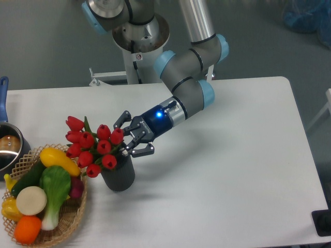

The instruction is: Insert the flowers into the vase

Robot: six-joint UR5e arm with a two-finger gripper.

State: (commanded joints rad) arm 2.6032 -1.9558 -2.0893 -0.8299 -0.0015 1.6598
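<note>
The red tulip bunch (93,144) stands in the dark grey vase (119,174) at the left of the white table, its buds leaning out to the left over the rim. My gripper (128,137) is just right of the bunch and above the vase mouth, with its jaws spread apart. One finger (122,119) is behind the buds and the other (143,150) is by the vase's right rim. The stems are partly hidden inside the vase and behind the buds. I see no finger pressing on the flowers.
A wicker basket (81,202) with toy vegetables and fruit sits right next to the vase at the front left. A steel pot (8,147) with a blue handle (3,95) is at the left edge. The arm's base (138,39) stands behind the table.
</note>
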